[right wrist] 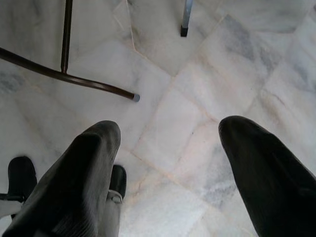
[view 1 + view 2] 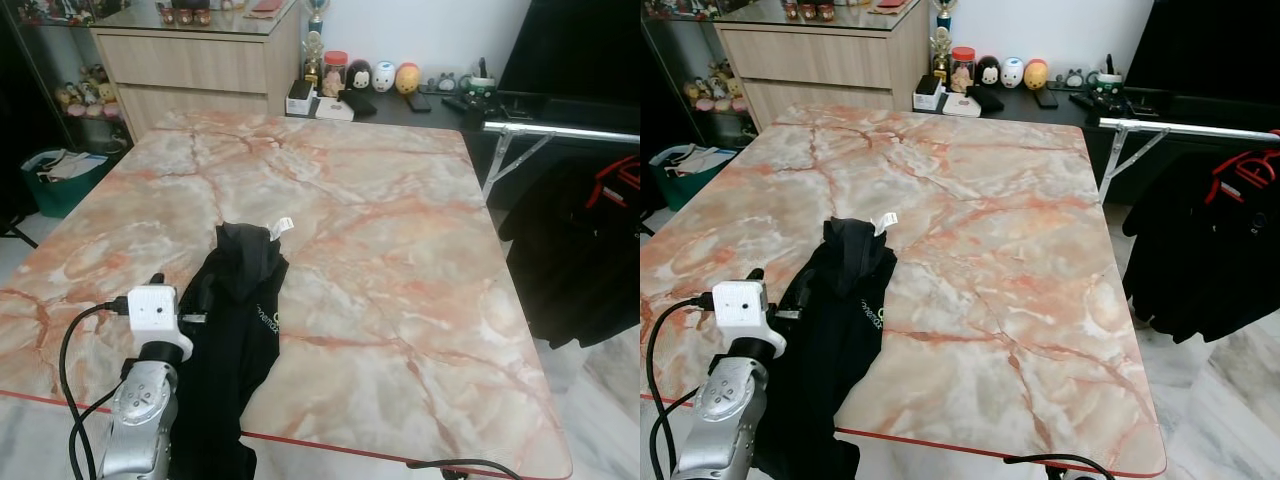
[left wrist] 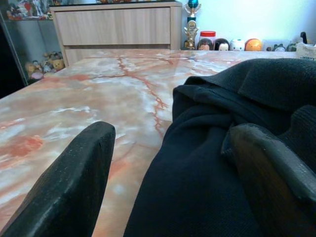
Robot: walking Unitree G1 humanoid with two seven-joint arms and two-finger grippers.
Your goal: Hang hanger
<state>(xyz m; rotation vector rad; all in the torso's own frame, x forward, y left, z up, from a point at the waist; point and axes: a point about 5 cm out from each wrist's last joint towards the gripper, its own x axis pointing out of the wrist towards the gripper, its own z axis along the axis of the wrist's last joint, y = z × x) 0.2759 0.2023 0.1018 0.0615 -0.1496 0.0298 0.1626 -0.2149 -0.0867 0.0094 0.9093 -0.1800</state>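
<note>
While one black fabric garment [image 2: 235,330] draped over the marble bench's [image 2: 400,250] near edge, the left end effector [image 3: 170,173] gaped open, one finger on the cloth; the right end effector [image 1: 168,163] hung open, empty.

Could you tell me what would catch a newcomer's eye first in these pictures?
A black garment lies crumpled at the near left edge of the pink marble table, with the open left gripper at its side. To the right, dark clothes hang on a metal rack. The right gripper hangs open above the tiled floor.
</note>
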